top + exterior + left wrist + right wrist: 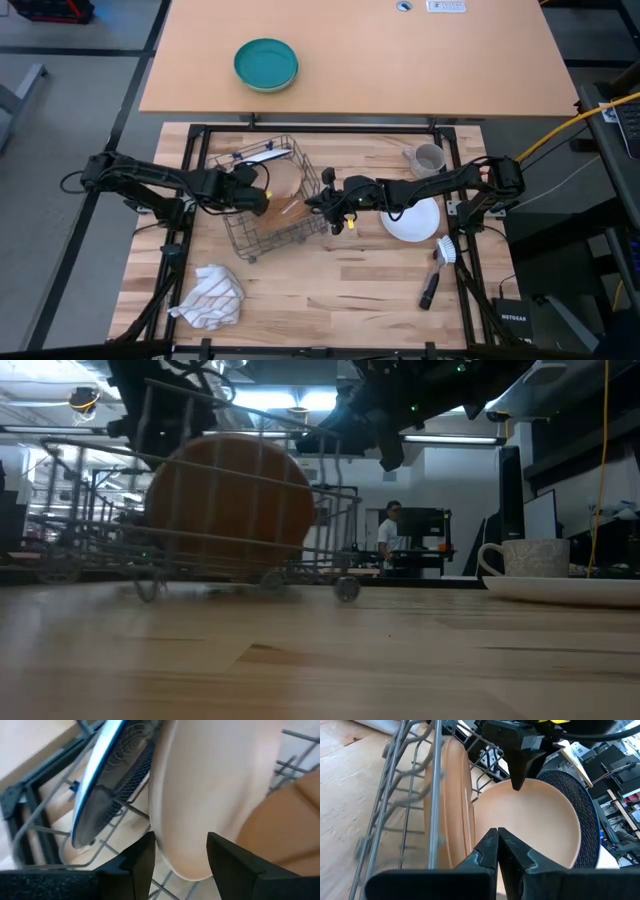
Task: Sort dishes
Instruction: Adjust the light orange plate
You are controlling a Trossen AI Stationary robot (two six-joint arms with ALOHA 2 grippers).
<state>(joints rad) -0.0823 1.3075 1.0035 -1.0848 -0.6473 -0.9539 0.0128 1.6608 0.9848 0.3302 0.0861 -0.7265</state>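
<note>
Over at frame center, the left gripper (262, 197) sits spread around the peach-pink bowl (285, 185) in the wire rack (245, 240), right gripper (318, 203) pressed together alongside.

Left arm stretches in low from the left edge, its wrist level, and the left gripper (262, 197) sits with its two dark fingers (142, 862) partly open. Right arm reaches across from the right edge toward the middle, and the right gripper (318, 203) has its fingertips (487, 845) pressed tight together, tips touching.
</note>
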